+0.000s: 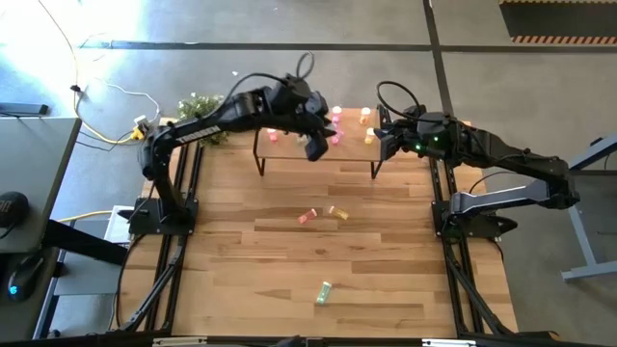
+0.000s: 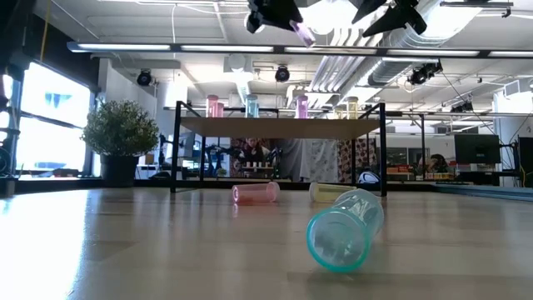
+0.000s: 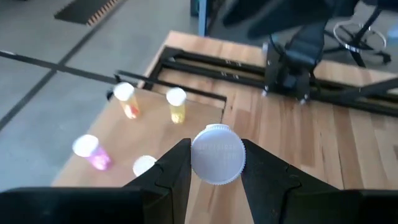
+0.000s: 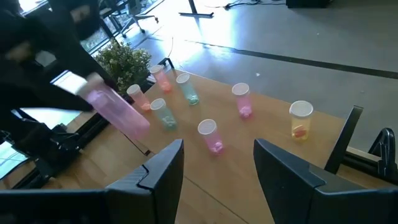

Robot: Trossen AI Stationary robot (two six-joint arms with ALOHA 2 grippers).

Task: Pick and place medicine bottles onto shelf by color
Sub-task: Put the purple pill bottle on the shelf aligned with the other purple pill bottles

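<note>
My left gripper [image 1: 313, 145] hangs over the shelf [image 1: 289, 162], a low wood-topped stand at the table's far edge, and is shut on a pink bottle [image 4: 115, 113]. Several bottles stand upright on the shelf top [image 4: 249, 155]: pink [image 4: 209, 135], mint-green [image 4: 163, 114], salmon and yellow [image 4: 300, 119]. Three bottles lie on their sides on the table: salmon [image 1: 308, 216], yellow [image 1: 338, 212] and mint-green [image 1: 324, 292]. My right gripper [image 4: 217, 168] is open by the shelf's right end, nothing between its fingers. My left gripper pinches the pink bottle between its two fingers at the white-capped end [image 3: 194, 155], the cap facing back toward the wrist. The fingers slant downward from the table's left. The bottle's body [image 2: 303, 33] juts out beyond them, tilted and lifted clear above the shelf.
A potted plant [image 1: 198, 104] stands at the far left corner beside the shelf. The shelf's thin black legs [image 1: 258, 159] rest on the table. Bare wood lies between the shelf and the near edge around the three loose bottles.
</note>
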